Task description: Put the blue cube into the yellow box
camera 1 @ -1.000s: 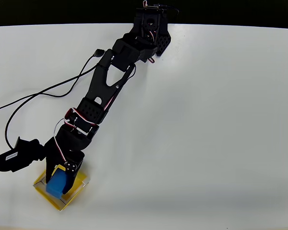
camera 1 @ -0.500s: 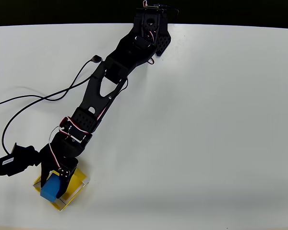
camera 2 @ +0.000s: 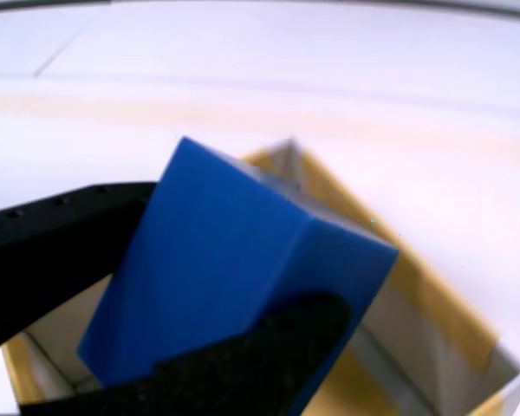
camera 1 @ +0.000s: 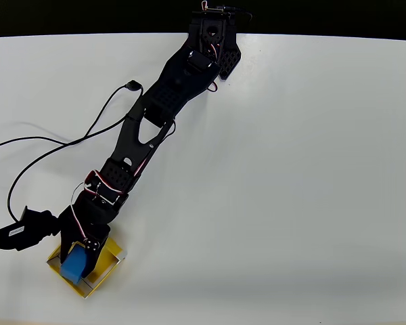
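From where I stand, the black arm (camera 1: 152,122) reaches from its base at the far edge of the white table (camera 1: 291,189) down toward the near left corner, as the overhead view shows it. At its end the gripper (camera 1: 78,252) hangs over the yellow box (camera 1: 107,265), which sits near the table's near-left corner, turned so that one corner points at the near edge. The blue cube (camera 1: 72,265) is pinched between the two black fingers and rests within the box's outline, toward its left side; the gripper has closed on it, one finger on each side. In the wrist view the blue cube (camera 2: 234,269) is tilted, one edge toward the camera, with a black finger (camera 2: 52,251) pressed on its left face and the other finger (camera 2: 243,364) crossing its lower right face. Behind and below it the yellow box (camera 2: 416,286) opens up, its pale rim and yellow wall running off to the right, its far corner peeking just over the cube's top. Whether the cube's bottom touches the box floor I cannot tell. A black cable (camera 1: 61,139) trails across the table to the left of the arm, and a black camera block (camera 1: 24,229) juts out left of the wrist.
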Robot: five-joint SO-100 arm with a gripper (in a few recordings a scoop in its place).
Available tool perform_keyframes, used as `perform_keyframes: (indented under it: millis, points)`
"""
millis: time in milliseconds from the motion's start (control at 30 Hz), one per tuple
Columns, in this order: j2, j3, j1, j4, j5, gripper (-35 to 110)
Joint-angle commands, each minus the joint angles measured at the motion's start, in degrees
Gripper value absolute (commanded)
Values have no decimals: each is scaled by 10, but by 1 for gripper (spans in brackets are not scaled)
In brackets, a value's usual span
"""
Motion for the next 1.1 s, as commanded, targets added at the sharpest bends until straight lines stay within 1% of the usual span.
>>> perform_keyframes:
  millis: [0,167,267,500,700,867,967,1067]
  points:
    - [44,-81,16,-17,6,27]
    - [43,-76,18,-11,27,41]
    - [53,-69,17,-9,28,43]
    - [154,-4,0,2,13,35]
    - [290,80,-27,64,9,26]
    - [417,201,-57,109,4,21]
    - [496,296,-77,106,3,19]
    - [569,396,-98,79,0,18]
